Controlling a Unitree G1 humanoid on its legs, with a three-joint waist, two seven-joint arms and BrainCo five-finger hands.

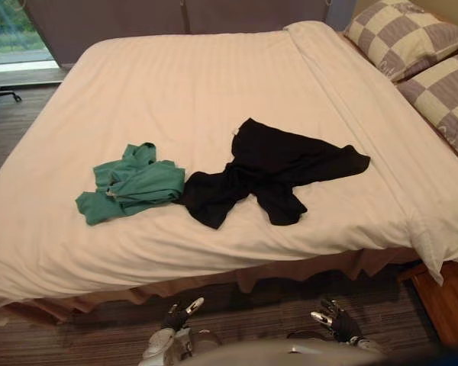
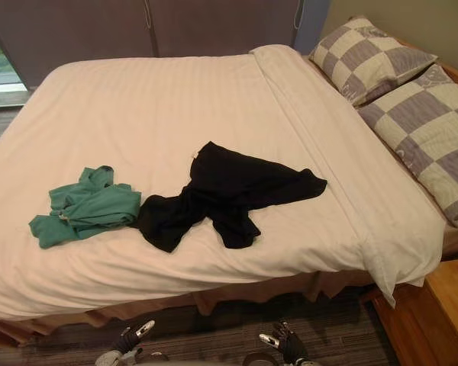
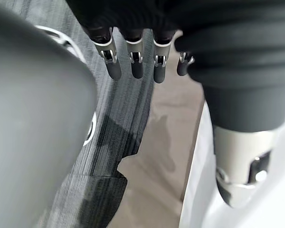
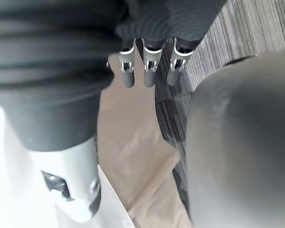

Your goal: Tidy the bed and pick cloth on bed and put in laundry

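Near the close long side of the wide bed under a cream striped duvet (image 1: 214, 69): a crumpled green cloth garment (image 1: 130, 185) and, touching its right side, a spread-out black cloth garment (image 1: 275, 164). At the head end, well apart from both, two grey-and-cream checked pillows (image 1: 412, 46). Low in front of the bed, over dark striped carpet (image 1: 275, 305): left hand (image 1: 180, 312) and right hand (image 1: 333, 318), fingers (image 3: 134, 64) straight and relaxed in both wrist views, holding nothing, well apart from the cloth.

Risks pinching duvet along with garment, with both pieces flat on soft, loose bedding; then rucks the cover on the lift and undoes the tidying. Risks snagging the black piece while going for the green one, given the contact between them, with a half-caught sleeve trailing and dropping short of the laundry. Risks catching a single thin layer and letting the rest slide out mid-carry. Demands a long lean over the mattress past the brown bed skirt (image 1: 237, 278); threatens balance. Calls for a shallow, central pinch on one garment at a time.
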